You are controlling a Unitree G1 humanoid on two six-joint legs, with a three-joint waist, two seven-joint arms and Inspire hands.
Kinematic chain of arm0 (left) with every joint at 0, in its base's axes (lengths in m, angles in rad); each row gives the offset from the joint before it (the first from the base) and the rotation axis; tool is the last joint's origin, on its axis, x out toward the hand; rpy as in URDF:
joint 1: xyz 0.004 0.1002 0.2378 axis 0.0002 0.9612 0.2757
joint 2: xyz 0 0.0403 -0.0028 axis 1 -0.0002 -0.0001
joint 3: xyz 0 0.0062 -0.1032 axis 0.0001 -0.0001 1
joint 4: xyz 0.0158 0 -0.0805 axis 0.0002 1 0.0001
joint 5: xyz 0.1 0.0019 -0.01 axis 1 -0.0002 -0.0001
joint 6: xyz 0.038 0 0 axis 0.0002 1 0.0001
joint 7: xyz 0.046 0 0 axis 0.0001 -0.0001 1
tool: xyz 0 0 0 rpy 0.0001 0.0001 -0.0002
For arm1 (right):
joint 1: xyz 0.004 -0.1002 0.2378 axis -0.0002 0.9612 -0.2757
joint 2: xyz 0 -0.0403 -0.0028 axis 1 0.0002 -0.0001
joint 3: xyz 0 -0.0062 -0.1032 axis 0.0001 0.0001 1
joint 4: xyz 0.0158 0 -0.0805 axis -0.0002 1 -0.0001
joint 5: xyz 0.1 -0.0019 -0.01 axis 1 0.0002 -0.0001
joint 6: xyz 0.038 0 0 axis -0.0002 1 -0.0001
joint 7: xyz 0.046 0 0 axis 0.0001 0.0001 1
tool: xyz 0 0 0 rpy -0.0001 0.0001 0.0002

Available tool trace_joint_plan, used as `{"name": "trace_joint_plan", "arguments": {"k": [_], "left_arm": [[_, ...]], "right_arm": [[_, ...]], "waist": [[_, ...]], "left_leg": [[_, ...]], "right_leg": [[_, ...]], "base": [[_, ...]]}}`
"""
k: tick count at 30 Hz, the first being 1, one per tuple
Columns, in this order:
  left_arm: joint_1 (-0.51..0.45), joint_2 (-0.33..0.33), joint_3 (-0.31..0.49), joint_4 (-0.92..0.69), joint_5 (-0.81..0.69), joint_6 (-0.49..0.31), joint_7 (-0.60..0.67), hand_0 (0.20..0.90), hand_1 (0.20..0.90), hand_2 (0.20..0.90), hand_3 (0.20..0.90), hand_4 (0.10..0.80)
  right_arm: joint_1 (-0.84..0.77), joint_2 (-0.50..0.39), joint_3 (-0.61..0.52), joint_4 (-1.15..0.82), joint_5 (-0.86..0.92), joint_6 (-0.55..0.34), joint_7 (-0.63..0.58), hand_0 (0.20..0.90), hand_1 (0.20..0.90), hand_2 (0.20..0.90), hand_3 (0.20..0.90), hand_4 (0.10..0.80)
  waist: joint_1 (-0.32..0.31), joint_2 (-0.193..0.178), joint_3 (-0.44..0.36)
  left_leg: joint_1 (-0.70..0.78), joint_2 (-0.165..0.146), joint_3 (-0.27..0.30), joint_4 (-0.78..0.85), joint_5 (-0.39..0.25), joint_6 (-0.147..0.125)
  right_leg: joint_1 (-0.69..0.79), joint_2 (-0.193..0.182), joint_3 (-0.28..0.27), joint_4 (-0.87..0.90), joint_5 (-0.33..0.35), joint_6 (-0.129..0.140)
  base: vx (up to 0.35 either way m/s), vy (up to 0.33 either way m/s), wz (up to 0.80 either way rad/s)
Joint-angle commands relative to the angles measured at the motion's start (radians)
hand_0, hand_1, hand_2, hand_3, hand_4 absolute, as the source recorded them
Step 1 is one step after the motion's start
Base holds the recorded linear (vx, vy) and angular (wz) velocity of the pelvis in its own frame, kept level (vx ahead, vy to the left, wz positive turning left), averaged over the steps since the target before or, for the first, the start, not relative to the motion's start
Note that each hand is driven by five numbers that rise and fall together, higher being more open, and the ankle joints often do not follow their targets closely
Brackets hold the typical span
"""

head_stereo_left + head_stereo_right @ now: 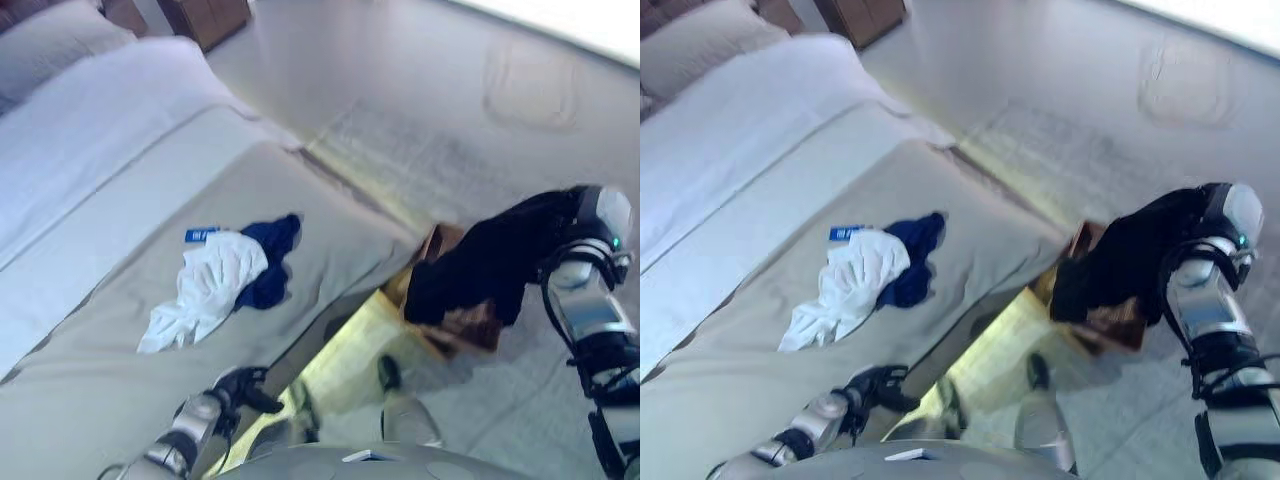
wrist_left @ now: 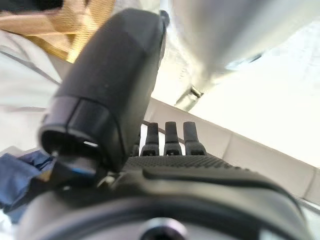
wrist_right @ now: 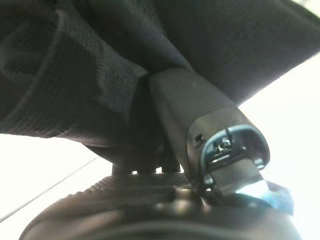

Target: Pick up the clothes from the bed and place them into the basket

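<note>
A white garment and a dark blue garment lie together on the grey bed cover. My right hand is shut on a black garment and holds it in the air over the brown wicker basket, which stands on the floor by the bed's corner. The cloth hangs down over the basket's rim and hides most of the hand. My left hand hangs low by the bed's near edge, its fingers straight and empty.
The bed has a white sheet and a pillow at the far left. A wooden cabinet stands beyond it. Pale floor stretches to the right of the bed and round the basket.
</note>
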State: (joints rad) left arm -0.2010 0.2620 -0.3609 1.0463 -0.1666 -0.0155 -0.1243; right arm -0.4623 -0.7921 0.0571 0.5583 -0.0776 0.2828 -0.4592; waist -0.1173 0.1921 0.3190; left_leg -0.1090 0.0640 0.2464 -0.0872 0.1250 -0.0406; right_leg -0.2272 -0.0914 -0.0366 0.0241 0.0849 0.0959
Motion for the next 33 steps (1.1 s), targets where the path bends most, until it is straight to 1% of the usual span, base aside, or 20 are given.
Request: {"name": "trace_joint_plan", "arguments": {"k": [1, 2, 3, 4, 5, 6, 7, 8, 9, 11, 13, 15, 19, 21, 22, 25, 27, 28, 30, 33], "left_arm": [[-0.03, 0.035, -0.022, -0.007, -0.067, -0.058, 0.025, 0.9, 0.9, 0.9, 0.9, 0.8], [-0.036, 0.034, -0.024, -0.02, -0.083, -0.064, 0.031, 0.9, 0.9, 0.9, 0.9, 0.8], [-0.039, 0.034, -0.024, -0.025, -0.091, -0.072, 0.03, 0.9, 0.9, 0.9, 0.9, 0.8], [-0.038, 0.036, -0.025, -0.038, -0.102, -0.083, 0.032, 0.9, 0.9, 0.9, 0.9, 0.8], [-0.038, 0.039, -0.024, -0.052, -0.109, -0.088, 0.031, 0.9, 0.9, 0.9, 0.9, 0.8], [-0.041, 0.045, -0.028, -0.07, -0.126, -0.101, 0.029, 0.9, 0.9, 0.9, 0.9, 0.8], [-0.042, 0.045, -0.027, -0.072, -0.128, -0.102, 0.029, 0.9, 0.9, 0.9, 0.9, 0.8], [-0.044, 0.051, -0.029, -0.085, -0.142, -0.107, 0.027, 0.9, 0.9, 0.9, 0.9, 0.8], [-0.043, 0.054, -0.03, -0.097, -0.145, -0.106, 0.025, 0.9, 0.9, 0.9, 0.9, 0.8], [-0.043, 0.066, -0.03, -0.125, -0.145, -0.097, 0.01, 0.9, 0.9, 0.9, 0.9, 0.8], [-0.037, 0.075, -0.033, -0.135, -0.148, -0.099, -0.007, 0.9, 0.9, 0.9, 0.9, 0.8], [-0.016, 0.07, -0.037, -0.143, -0.149, -0.1, -0.019, 0.9, 0.9, 0.9, 0.9, 0.8], [0.01, 0.064, -0.03, -0.14, -0.15, -0.09, -0.029, 0.9, 0.9, 0.9, 0.9, 0.8], [0.03, 0.065, -0.017, -0.13, -0.143, -0.08, -0.034, 0.9, 0.9, 0.9, 0.9, 0.8], [0.042, 0.068, -0.008, -0.123, -0.139, -0.073, -0.037, 0.9, 0.9, 0.9, 0.9, 0.8], [0.063, 0.072, 0.014, -0.1, -0.125, -0.061, -0.038, 0.9, 0.9, 0.9, 0.9, 0.8], [0.084, 0.074, 0.041, -0.079, -0.109, -0.049, -0.036, 0.9, 0.9, 0.9, 0.9, 0.8], [0.087, 0.076, 0.046, -0.075, -0.107, -0.048, -0.037, 0.9, 0.9, 0.9, 0.9, 0.8], [0.11, 0.076, 0.074, -0.061, -0.094, -0.03, -0.023, 0.9, 0.9, 0.9, 0.9, 0.8], [0.142, 0.076, 0.103, -0.049, -0.079, -0.015, -0.012, 0.9, 0.9, 0.9, 0.9, 0.8]], "right_arm": [[-0.152, -0.071, 0.045, -0.048, -0.036, -0.057, -0.086, 0.3, 0.3, 0.3, 0.2, 0.1], [-0.163, -0.066, 0.058, -0.028, -0.051, -0.039, -0.086, 0.3, 0.3, 0.3, 0.2, 0.1], [-0.172, -0.064, 0.071, -0.003, -0.067, -0.031, -0.089, 0.364, 0.364, 0.364, 0.274, 0.174], [-0.186, -0.066, 0.091, 0.035, -0.098, 0.0, -0.081, 0.566, 0.566, 0.566, 0.51, 0.41], [-0.203, -0.072, 0.11, 0.067, -0.11, 0.005, -0.09, 0.9, 0.9, 0.9, 0.9, 0.8], [-0.231, -0.084, 0.137, 0.124, -0.123, 0.015, -0.084, 0.9, 0.9, 0.9, 0.9, 0.8], [-0.237, -0.085, 0.142, 0.132, -0.125, 0.016, -0.084, 0.9, 0.9, 0.9, 0.9, 0.8], [-0.258, -0.094, 0.164, 0.163, -0.138, 0.035, -0.085, 0.9, 0.9, 0.9, 0.9, 0.8], [-0.268, -0.099, 0.174, 0.181, -0.143, 0.041, -0.083, 0.9, 0.9, 0.9, 0.9, 0.8], [-0.294, -0.114, 0.198, 0.235, -0.155, 0.082, -0.071, 0.9, 0.9, 0.9, 0.9, 0.8], [-0.306, -0.127, 0.213, 0.281, -0.152, 0.091, -0.058, 0.9, 0.9, 0.9, 0.9, 0.8], [-0.3, -0.147, 0.209, 0.316, -0.129, 0.081, -0.054, 0.9, 0.9, 0.9, 0.9, 0.8], [-0.257, -0.158, 0.166, 0.308, -0.087, 0.053, -0.065, 0.9, 0.9, 0.9, 0.9, 0.8], [-0.208, -0.162, 0.12, 0.276, -0.04, 0.028, -0.085, 0.9, 0.9, 0.9, 0.9, 0.8], [-0.176, -0.16, 0.089, 0.248, -0.026, 0.015, -0.102, 0.9, 0.9, 0.9, 0.9, 0.8], [-0.114, -0.157, 0.018, 0.16, 0.001, -0.006, -0.126, 0.9, 0.9, 0.9, 0.9, 0.8], [-0.063, -0.15, -0.048, 0.05, -0.003, -0.006, -0.137, 0.9, 0.9, 0.9, 0.9, 0.8], [-0.051, -0.148, -0.063, 0.03, -0.004, -0.012, -0.142, 0.9, 0.9, 0.9, 0.9, 0.8], [0.002, -0.135, -0.123, -0.107, -0.032, 0.019, -0.138, 0.9, 0.9, 0.9, 0.9, 0.8], [0.045, -0.123, -0.173, -0.247, -0.072, -0.007, -0.111, 0.9, 0.9, 0.9, 0.9, 0.8]], "waist": [[0.004, -0.057, 0.046], [0.005, -0.045, 0.064], [0.007, -0.035, 0.077], [0.011, -0.021, 0.091], [0.015, -0.01, 0.102], [0.021, 0.007, 0.12], [0.021, 0.009, 0.122], [0.025, 0.023, 0.132], [0.028, 0.03, 0.137], [0.036, 0.051, 0.15], [0.041, 0.065, 0.158], [0.042, 0.078, 0.161], [0.038, 0.08, 0.157], [0.033, 0.066, 0.148], [0.032, 0.059, 0.141], [0.026, 0.026, 0.119], [0.023, -0.009, 0.089], [0.024, -0.016, 0.084], [0.023, -0.06, 0.045], [0.033, -0.106, -0.002]], "left_leg": [[-0.046, -0.049, -0.044, 0.198, -0.178, 0.018], [-0.069, -0.051, -0.048, 0.219, -0.178, 0.017], [-0.086, -0.053, -0.051, 0.231, -0.176, 0.016], [-0.104, -0.055, -0.056, 0.239, -0.171, 0.015], [-0.119, -0.057, -0.062, 0.242, -0.166, 0.013], [-0.145, -0.06, -0.067, 0.25, -0.159, 0.011], [-0.149, -0.061, -0.067, 0.251, -0.158, 0.011], [-0.168, -0.064, -0.069, 0.256, -0.152, 0.01], [-0.167, -0.07, -0.08, 0.26, -0.167, 0.004], [-0.193, -0.082, -0.086, 0.276, -0.16, 0.004], [-0.202, -0.09, -0.088, 0.287, -0.157, 0.002], [-0.192, -0.095, -0.092, 0.294, -0.16, -0.003], [-0.156, -0.095, -0.088, 0.282, -0.166, -0.004], [-0.126, -0.091, -0.082, 0.267, -0.171, -0.003], [-0.119, -0.083, -0.07, 0.255, -0.154, 0.004], [-0.074, -0.075, -0.061, 0.223, -0.16, 0.007], [-0.031, -0.07, -0.056, 0.188, -0.164, 0.01], [-0.023, -0.069, -0.056, 0.182, -0.164, 0.01], [0.022, -0.066, -0.052, 0.143, -0.166, 0.014], [0.061, -0.065, -0.056, 0.11, -0.166, 0.018]], "right_leg": [[-0.041, -0.017, -0.106, 0.214, -0.177, -0.074], [-0.068, -0.02, -0.106, 0.242, -0.185, -0.08], [-0.087, -0.022, -0.106, 0.261, -0.191, -0.085], [-0.107, -0.025, -0.109, 0.28, -0.197, -0.09], [-0.124, -0.024, -0.107, 0.294, -0.203, -0.094], [-0.154, -0.029, -0.11, 0.32, -0.213, -0.099], [-0.16, -0.03, -0.111, 0.325, -0.214, -0.1], [-0.185, -0.033, -0.112, 0.351, -0.225, -0.103], [-0.189, -0.036, -0.103, 0.376, -0.259, -0.099], [-0.222, -0.046, -0.103, 0.432, -0.283, -0.106], [-0.229, -0.055, -0.108, 0.455, -0.295, -0.111], [-0.216, -0.062, -0.112, 0.46, -0.303, -0.118], [-0.176, -0.067, -0.115, 0.431, -0.299, -0.118], [-0.144, -0.065, -0.117, 0.399, -0.287, -0.114], [-0.131, -0.059, -0.126, 0.364, -0.249, -0.118], [-0.076, -0.047, -0.126, 0.3, -0.226, -0.106], [-0.023, -0.035, -0.123, 0.241, -0.205, -0.093], [-0.012, -0.033, -0.123, 0.23, -0.201, -0.09], [0.044, -0.02, -0.122, 0.172, -0.179, -0.072], [0.096, -0.011, -0.126, 0.129, -0.161, -0.055]], "base": [[-0.066, -0.045, -0.03], [-0.051, -0.037, -0.06], [-0.069, -0.07, -0.07], [-0.061, -0.062, -0.04], [-0.086, -0.068, -0.02], [-0.076, -0.037, 0.01], [-0.086, -0.036, -0.03], [0.0, 0.0, 0.0], [0.019, -0.03, -0.04], [0.013, -0.009, 0.06], [0.017, 0.027, 0.06], [0.088, 0.088, 0.11], [0.112, 0.12, 0.08], [0.08, 0.127, 0.09], [0.037, 0.107, 0.12], [0.097, 0.089, 0.08], [0.135, 0.065, -0.01], [0.136, 0.064, -0.02], [0.149, 0.064, -0.05], [0.144, 0.065, -0.02]]}}
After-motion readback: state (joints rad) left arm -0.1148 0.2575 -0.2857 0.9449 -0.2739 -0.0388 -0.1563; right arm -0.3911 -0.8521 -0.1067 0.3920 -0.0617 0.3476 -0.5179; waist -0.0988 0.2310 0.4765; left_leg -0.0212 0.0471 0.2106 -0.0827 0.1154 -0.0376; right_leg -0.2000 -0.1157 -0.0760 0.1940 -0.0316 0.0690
